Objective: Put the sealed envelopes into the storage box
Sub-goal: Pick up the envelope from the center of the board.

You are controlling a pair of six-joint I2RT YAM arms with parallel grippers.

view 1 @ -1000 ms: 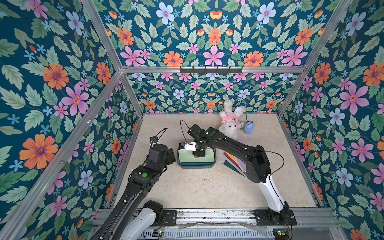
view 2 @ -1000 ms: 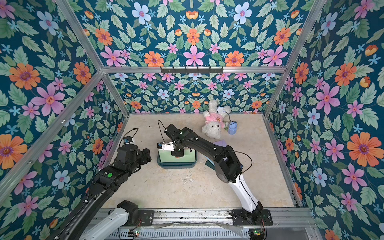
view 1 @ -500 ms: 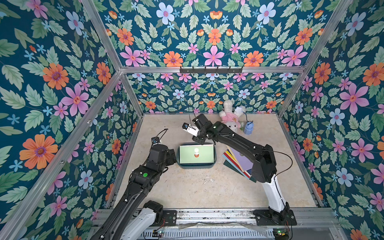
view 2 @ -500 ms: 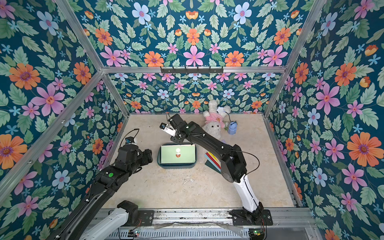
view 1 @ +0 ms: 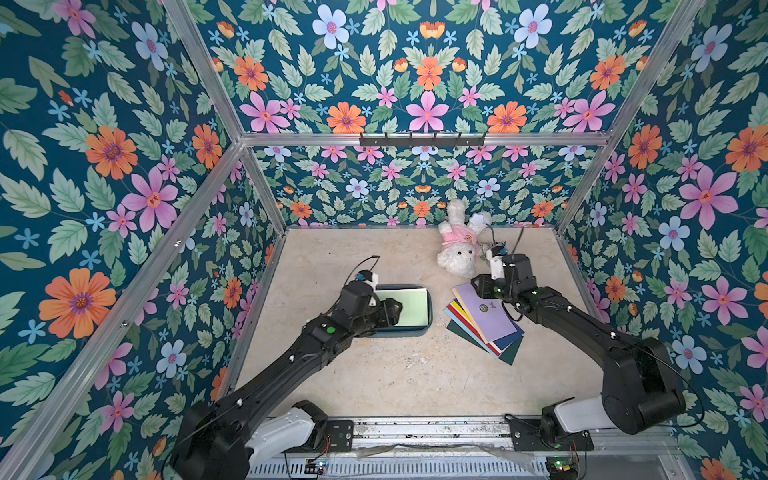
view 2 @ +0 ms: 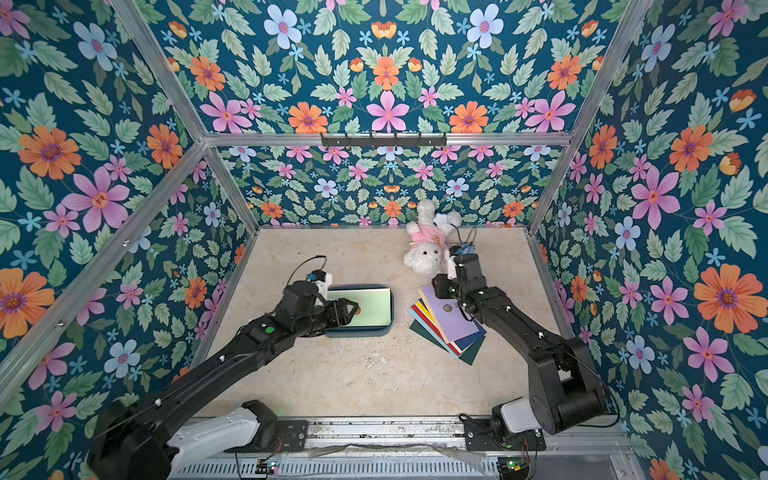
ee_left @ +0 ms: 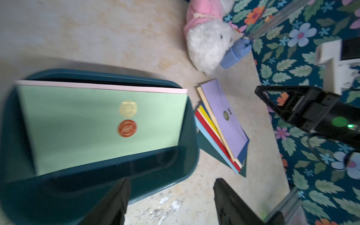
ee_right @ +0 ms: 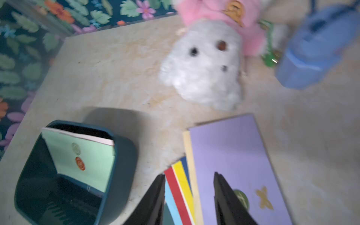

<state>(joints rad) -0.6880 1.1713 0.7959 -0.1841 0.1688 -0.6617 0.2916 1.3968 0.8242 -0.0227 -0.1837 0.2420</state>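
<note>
While poised over fanned flat paper envelopes (view 1: 486, 316), right gripper (ee_right: 189, 174) gapped, empty, left gripper (ee_left: 171, 178) wide, empty, over rim of shallow teal plastic box (ee_left: 189, 148)

One box (view 1: 411, 331) holds two envelopes: a pale green one (view 1: 409, 305) on top and a pink one (ee_left: 101, 88), seen only as an edge behind it. The pile (view 1: 484, 322) beside it fans into seven colours, lilac (view 1: 486, 311), cream (ee_left: 206, 105), yellow (ee_left: 207, 118), red (ee_left: 210, 130), light blue (ee_left: 212, 140), navy (view 1: 509, 340) and dark green (view 1: 512, 353) — so seven envelopes, though the lower ones show only as slivers and the count may be short. That makes nine in sight. There are three round seals (ee_left: 127, 128), two on the green envelope and one on the lilac, plus one butterfly sticker (ee_left: 230, 111). Also here — one plush rabbit (view 1: 459, 259), one small blue backpack (ee_left: 235, 52) and two robot arms (view 1: 316, 345).
</note>
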